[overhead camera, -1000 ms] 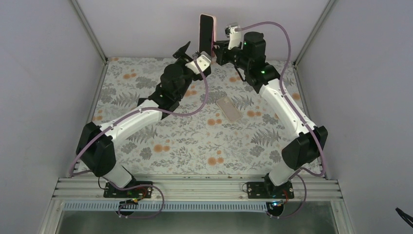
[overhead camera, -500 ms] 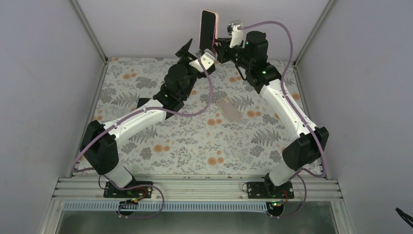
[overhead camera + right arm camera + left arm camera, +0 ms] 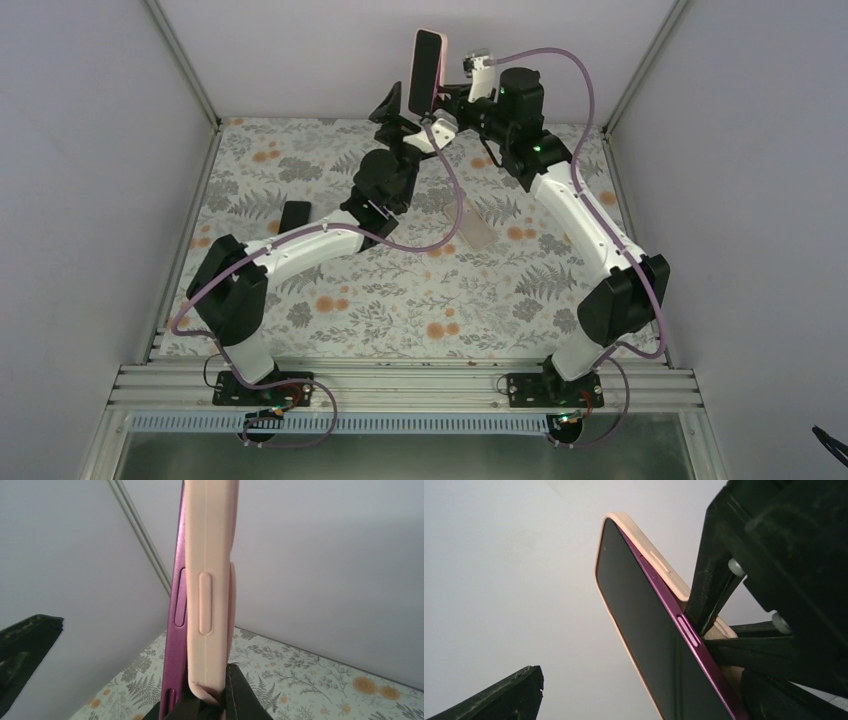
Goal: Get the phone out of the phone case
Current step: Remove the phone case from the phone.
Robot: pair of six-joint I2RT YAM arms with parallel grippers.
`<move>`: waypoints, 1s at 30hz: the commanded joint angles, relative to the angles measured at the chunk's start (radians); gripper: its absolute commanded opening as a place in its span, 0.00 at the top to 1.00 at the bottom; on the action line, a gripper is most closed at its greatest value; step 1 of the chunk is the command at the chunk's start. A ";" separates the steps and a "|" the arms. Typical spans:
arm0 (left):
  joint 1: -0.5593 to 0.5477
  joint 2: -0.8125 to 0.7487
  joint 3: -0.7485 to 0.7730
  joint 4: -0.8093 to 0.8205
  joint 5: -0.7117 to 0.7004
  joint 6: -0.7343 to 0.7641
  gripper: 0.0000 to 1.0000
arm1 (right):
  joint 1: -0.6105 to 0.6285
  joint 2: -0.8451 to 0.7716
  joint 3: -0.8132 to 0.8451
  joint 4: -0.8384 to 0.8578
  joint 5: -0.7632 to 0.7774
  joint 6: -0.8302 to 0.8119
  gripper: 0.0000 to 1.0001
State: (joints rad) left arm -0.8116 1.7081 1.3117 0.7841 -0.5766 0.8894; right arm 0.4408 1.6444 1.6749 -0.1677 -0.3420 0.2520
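Note:
The purple phone in its pink case stands upright in the air above the table's far edge. My right gripper is shut on the case's lower end. In the right wrist view the phone's purple edge stands slightly apart from the case near the bottom. My left gripper is open just left of the phone. In the left wrist view the dark screen fills the middle, with one left finger at lower left, apart from it.
A beige phone-shaped slab lies flat at mid-table, partly crossed by the left arm's cable. A black flat object lies on the floral cloth beside the left arm. Grey walls close the back and sides.
My left arm has shifted a little right, keeping its open gripper close beside the phone and uncovering more of the black object on the table. The right gripper holds the cased phone in about the same place.

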 commanded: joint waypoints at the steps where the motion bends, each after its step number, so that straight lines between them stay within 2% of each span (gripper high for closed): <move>1: 0.063 0.002 -0.023 0.026 -0.093 -0.036 0.07 | 0.016 -0.066 -0.009 0.041 -0.060 0.007 0.97; 6: 0.113 -0.004 0.005 -0.099 -0.096 -0.165 0.32 | 0.016 -0.089 -0.013 0.045 -0.071 0.015 0.97; 7: 0.131 0.001 0.022 -0.127 -0.099 -0.206 0.34 | 0.016 -0.089 -0.011 0.045 -0.081 0.018 0.97; 11: 0.178 0.027 0.140 -0.296 -0.095 -0.320 0.37 | 0.017 -0.083 -0.024 0.056 -0.149 0.031 0.97; 17: 0.154 -0.010 0.111 -0.216 0.050 -0.284 0.38 | 0.024 -0.051 -0.039 0.075 -0.212 0.043 0.97; 20: 0.127 0.020 0.129 -0.173 0.046 -0.235 0.40 | 0.033 -0.033 -0.036 0.079 -0.222 0.051 0.97; 21: 0.118 0.034 0.144 -0.166 0.037 -0.219 0.44 | 0.038 -0.029 -0.035 0.079 -0.223 0.051 0.97; 27: 0.074 0.047 0.122 -0.093 0.063 -0.177 0.91 | 0.043 -0.023 -0.034 0.069 -0.185 0.040 0.97; 28: 0.065 0.042 0.113 -0.089 0.068 -0.170 0.96 | 0.043 -0.024 -0.036 0.068 -0.172 0.035 0.97; 30: 0.039 0.031 0.091 -0.066 0.073 -0.142 0.98 | 0.040 -0.024 -0.036 0.063 -0.146 0.028 0.97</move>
State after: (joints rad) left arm -0.7612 1.7477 1.4155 0.6151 -0.4885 0.6857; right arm 0.4355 1.6428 1.6482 -0.0601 -0.3523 0.3164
